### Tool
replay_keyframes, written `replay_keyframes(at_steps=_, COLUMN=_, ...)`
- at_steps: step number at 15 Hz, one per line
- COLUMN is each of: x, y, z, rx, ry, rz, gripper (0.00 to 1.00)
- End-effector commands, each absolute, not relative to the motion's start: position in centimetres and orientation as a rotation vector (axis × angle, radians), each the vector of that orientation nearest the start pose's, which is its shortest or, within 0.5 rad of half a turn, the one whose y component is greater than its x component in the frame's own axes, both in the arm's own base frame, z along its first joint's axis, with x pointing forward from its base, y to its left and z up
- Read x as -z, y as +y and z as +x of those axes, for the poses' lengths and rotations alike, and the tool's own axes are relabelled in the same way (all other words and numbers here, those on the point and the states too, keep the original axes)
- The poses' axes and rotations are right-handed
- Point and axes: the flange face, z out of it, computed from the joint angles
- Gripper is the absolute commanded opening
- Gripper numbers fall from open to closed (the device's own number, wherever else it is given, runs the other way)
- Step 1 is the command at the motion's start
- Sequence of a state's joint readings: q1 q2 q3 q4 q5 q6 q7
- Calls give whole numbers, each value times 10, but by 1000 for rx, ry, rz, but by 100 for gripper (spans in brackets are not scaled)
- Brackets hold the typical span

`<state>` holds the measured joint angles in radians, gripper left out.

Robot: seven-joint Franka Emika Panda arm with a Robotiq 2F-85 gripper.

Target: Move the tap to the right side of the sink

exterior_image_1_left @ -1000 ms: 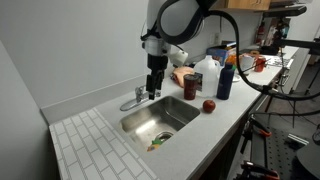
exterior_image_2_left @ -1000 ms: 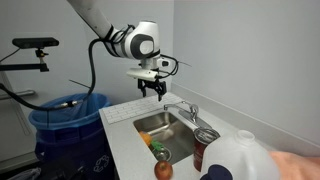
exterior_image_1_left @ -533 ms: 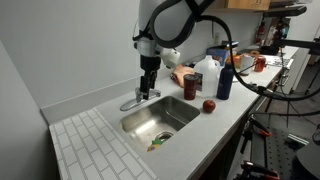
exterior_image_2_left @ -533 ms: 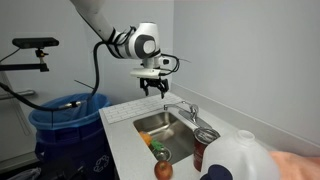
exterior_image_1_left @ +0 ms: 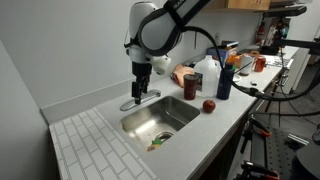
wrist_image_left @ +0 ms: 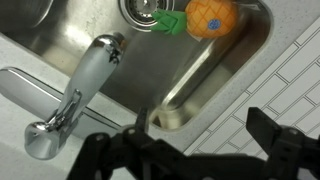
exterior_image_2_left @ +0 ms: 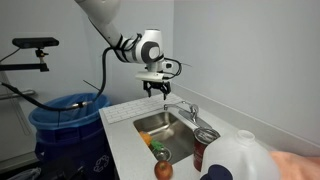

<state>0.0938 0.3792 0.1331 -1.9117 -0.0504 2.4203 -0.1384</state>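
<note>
The chrome tap [exterior_image_1_left: 137, 100] stands at the sink's back edge, its slim spout over the basin; it also shows in an exterior view [exterior_image_2_left: 184, 110] and in the wrist view [wrist_image_left: 92, 68]. The stainless steel sink [exterior_image_1_left: 165, 115] is set in the white countertop and shows in both exterior views [exterior_image_2_left: 150, 124] and in the wrist view [wrist_image_left: 180, 80]. My gripper [exterior_image_1_left: 139, 86] hangs open and empty just above the tap's end of the sink [exterior_image_2_left: 160, 90]. In the wrist view its fingers [wrist_image_left: 203, 128] straddle the sink corner, beside the tap.
An orange toy fruit [wrist_image_left: 212, 14] lies by the drain. A red apple [exterior_image_1_left: 209, 105], a blue bottle [exterior_image_1_left: 226, 78] and a white jug [exterior_image_1_left: 208, 72] stand beside the sink. A white tiled area [exterior_image_1_left: 90, 145] lies on its other side. A blue bin [exterior_image_2_left: 65, 115] stands beyond the counter.
My gripper has moved sideways along the sink's back edge, staying just above the tap. The tap has not moved.
</note>
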Motion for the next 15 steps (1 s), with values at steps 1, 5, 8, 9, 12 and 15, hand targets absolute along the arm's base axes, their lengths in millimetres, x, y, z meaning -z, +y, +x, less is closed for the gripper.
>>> replay_keyframes(at_steps=1, x=-293, y=134, z=636, rx=168, ry=-609, rz=-3047, gripper=100)
replay_keyframes(at_steps=5, x=-274, y=119, z=637, rx=120, ry=-596, rz=-3083, gripper=100)
replay_keyframes(at_steps=8, x=-273, y=105, z=639, rx=117, ry=-594, rz=-3120, gripper=100)
replay_keyframes(at_steps=9, x=-275, y=102, z=639, rx=122, ry=-589, rz=-3125, gripper=100)
replay_keyframes(at_steps=12, x=-281, y=92, z=640, rx=131, ry=-578, rz=-3151, gripper=100)
replay_keyframes(at_steps=15, x=-280, y=81, z=638, rx=113, ry=-532, rz=-3169, gripper=100)
